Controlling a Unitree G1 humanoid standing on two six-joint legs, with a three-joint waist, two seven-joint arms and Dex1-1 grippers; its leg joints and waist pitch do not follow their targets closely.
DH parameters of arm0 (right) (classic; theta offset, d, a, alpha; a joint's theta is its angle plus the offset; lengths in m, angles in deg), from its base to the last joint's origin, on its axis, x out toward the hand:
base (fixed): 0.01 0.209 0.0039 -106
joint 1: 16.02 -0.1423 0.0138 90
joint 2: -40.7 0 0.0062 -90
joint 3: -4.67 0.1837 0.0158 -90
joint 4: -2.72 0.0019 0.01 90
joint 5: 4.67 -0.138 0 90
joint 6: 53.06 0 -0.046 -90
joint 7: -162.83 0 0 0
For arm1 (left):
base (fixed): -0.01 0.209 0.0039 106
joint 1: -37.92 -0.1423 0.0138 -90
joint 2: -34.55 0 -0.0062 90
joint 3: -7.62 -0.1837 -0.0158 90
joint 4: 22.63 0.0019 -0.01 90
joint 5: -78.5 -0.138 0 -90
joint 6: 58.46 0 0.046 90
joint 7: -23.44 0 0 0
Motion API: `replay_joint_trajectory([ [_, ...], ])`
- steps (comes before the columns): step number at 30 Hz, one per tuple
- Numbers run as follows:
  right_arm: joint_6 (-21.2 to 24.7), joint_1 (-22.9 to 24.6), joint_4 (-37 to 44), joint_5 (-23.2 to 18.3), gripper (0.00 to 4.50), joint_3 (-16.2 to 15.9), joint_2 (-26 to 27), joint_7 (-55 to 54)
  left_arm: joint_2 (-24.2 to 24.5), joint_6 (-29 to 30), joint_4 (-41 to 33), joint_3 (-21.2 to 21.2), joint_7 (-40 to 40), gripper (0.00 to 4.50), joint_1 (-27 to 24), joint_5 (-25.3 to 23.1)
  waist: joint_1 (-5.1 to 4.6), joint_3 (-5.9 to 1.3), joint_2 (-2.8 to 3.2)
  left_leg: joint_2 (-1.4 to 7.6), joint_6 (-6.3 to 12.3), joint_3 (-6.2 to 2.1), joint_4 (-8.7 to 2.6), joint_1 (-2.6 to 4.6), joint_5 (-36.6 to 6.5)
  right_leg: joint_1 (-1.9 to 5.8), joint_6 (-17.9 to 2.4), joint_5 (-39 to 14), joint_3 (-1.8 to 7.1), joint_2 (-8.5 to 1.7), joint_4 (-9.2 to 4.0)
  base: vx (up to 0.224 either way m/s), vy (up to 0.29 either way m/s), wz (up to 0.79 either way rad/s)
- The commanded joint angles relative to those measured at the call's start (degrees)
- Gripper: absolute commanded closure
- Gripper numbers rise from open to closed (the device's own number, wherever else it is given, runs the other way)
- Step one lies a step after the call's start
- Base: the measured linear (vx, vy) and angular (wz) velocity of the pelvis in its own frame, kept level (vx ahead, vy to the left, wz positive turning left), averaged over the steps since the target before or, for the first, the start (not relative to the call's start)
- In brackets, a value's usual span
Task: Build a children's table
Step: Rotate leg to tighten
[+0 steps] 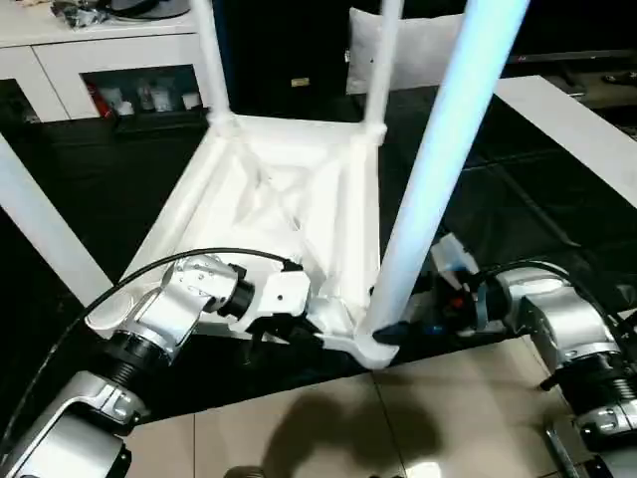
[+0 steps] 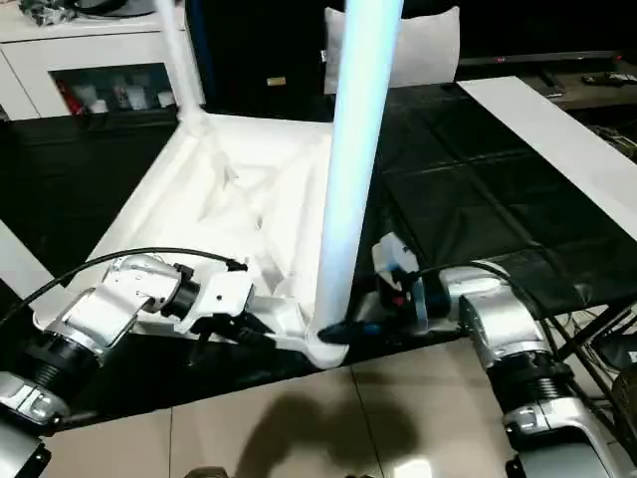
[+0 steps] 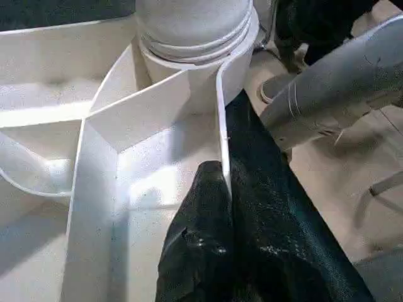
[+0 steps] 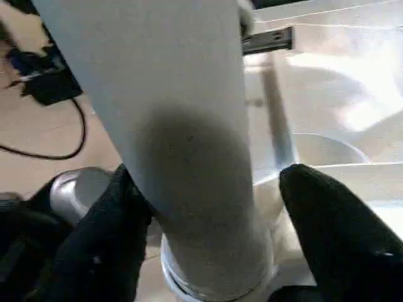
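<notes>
A: So, what are the grippers doing?

B: The left gripper (image 3: 223, 189) is clenched on the thin rim wall of the table top (image 1: 289, 189), one finger either side of it, just beside the near corner socket (image 3: 195, 56). The right gripper (image 4: 208, 214) straddles the base of the near leg (image 1: 438, 169); one black finger (image 4: 101, 239) lies against the leg, while the other stands a little off it. I judge that a loose hold or a regrasp, not a firm clamp.

A: And the table itself?

B: Upside down on a dark surface (image 1: 518, 199), ribbed underside up. Two far legs (image 1: 211, 60) already stand in their sockets, and the near leg rises from the corner closest to the robot.

A: Which step, then?

B: Seating that near leg, I'd say. Next, the right gripper likely needs to close on it and press or twist it home while the left steadies the top.

A: Any writing?

B: None legible. A white cabinet (image 1: 100, 60) behind holds small items, their labels too small to read.
</notes>
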Motion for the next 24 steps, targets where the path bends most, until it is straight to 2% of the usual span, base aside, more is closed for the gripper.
replay_joint_trajectory([
  [1,0.59,-1.23,-0.8,0.1,1.58,-0.65,-0.23,1.56,-0.7,-1.77,-0.36,-4.97,-5.49,4.5,-0.44,-0.29,-0.29,-4.38,-0.4,1.96,6.58,0.88,-3.5,-1.12,2.19,4.53,-9.26,-12.1,4.06,-3.93,-3.54,0.0,0.0,0.0],
  [5,2.36,-1.47,-0.55,-0.84,1.87,-1.3,-0.44,3.68,-0.81,-2.63,0.44,-4.87,-6.08,4.5,-0.2,-0.21,-0.2,-4.52,-0.3,2.04,7.37,0.77,-3.33,-1.13,3.7,4.46,-9.8,-9.81,4.02,-3.83,-3.18,0.0,0.0,0.0],
  [6,2.64,-1.48,-0.43,-1.1,1.87,-1.44,-0.54,3.85,-0.85,-2.6,0.53,-4.81,-6.18,4.5,-0.17,-0.13,-0.2,-4.47,-0.52,2.02,7.37,0.83,-3.34,-1.13,3.76,4.44,-9.78,-9.82,4.05,-3.86,-3.19,0.0,0.0,0.0],
  [7,2.82,-1.49,-0.35,-1.26,2.07,-1.54,-0.61,3.97,-0.88,-2.58,0.58,-4.77,-6.25,4.5,-0.15,-0.07,-0.15,-4.4,-0.45,2.01,7.28,0.83,-3.41,-1.17,3.43,4.49,-9.67,-10.61,4.03,-3.89,-3.27,0.0,0.0,0.0],
  [12,4.89,-1.0,0.68,-3.49,2.33,-2.89,-1.51,4.14,-1.17,-1.53,0.75,-3.98,-6.41,4.5,-0.33,0.98,-0.11,-4.34,-0.53,1.93,6.43,0.9,-3.48,-1.16,2.55,4.53,-8.39,-13.26,4.02,-3.91,-3.62,0.0,0.0,0.0],
  [17,6.15,-0.08,1.45,-3.66,2.35,-0.7,-0.41,4.13,-1.88,1.89,-0.17,-2.37,-5.63,4.5,-1.25,2.77,-0.13,-4.39,-0.58,1.88,6.39,0.9,-3.42,-1.19,3.0,4.46,-8.38,-12.78,3.96,-3.81,-3.53,0.0,0.0,0.0],
  [19,6.08,-0.1,0.41,-2.27,2.36,1.5,2.08,-4.09,-2.72,6.24,-1.4,-0.97,-1.86,4.5,-1.67,2.85,-0.37,-4.16,-0.57,1.95,5.95,0.94,-3.53,-1.3,2.59,4.46,-8.15,-13.56,4.02,-3.9,-3.62,0.0,0.0,0.0],
  [20,6.08,-0.1,0.41,-2.27,2.36,1.5,2.08,-4.09,-2.72,6.24,-1.4,-0.97,-1.86,4.5,-1.67,2.85,-0.46,-4.05,-0.61,1.85,5.7,0.95,-3.57,-1.32,2.2,4.41,-7.87,-14.34,3.96,-3.86,-3.79,0.0,0.0,0.0],
  [21,5.67,-0.49,-1.01,-1.19,2.36,3.09,4.58,-11.74,-3.63,9.87,-2.25,0.1,1.78,4.5,-1.82,2.49,-0.53,-3.9,-0.67,1.71,5.45,1.01,-3.64,-1.24,1.47,4.39,-7.38,-15.8,3.9,-3.78,-4.11,0.0,0.0,0.0],
  [22,5.67,-0.49,-1.01,-1.19,2.38,3.09,4.58,-11.74,-3.63,9.87,-2.25,0.1,1.78,4.5,-1.82,2.49,-0.98,-3.73,-0.73,1.37,3.97,1.02,-3.91,-1.24,-0.23,4.57,-5.8,-19.7,3.75,-3.76,-4.58,0.0,0.0,0.0],
  [23,5.37,-0.76,-1.94,-0.6,2.38,4.02,6.21,-16.97,-4.24,12.32,-2.85,0.79,4.27,4.5,-1.91,2.24,-1.17,-3.71,-0.75,1.25,3.6,1.08,-3.94,-1.19,-0.86,4.6,-5.24,-20.81,3.74,-3.76,-4.74,0.0,0.0,0.0],
  [24,5.37,-0.76,-1.94,-0.6,2.41,4.02,6.21,-16.97,-4.24,12.32,-2.85,0.79,4.27,4.5,-1.91,2.24,-1.78,-3.47,-0.75,1.0,3.09,1.11,-4.01,-1.27,-2.26,4.58,-4.22,-23.31,3.59,-3.71,-5.18,0.0,0.0,0.0],
])
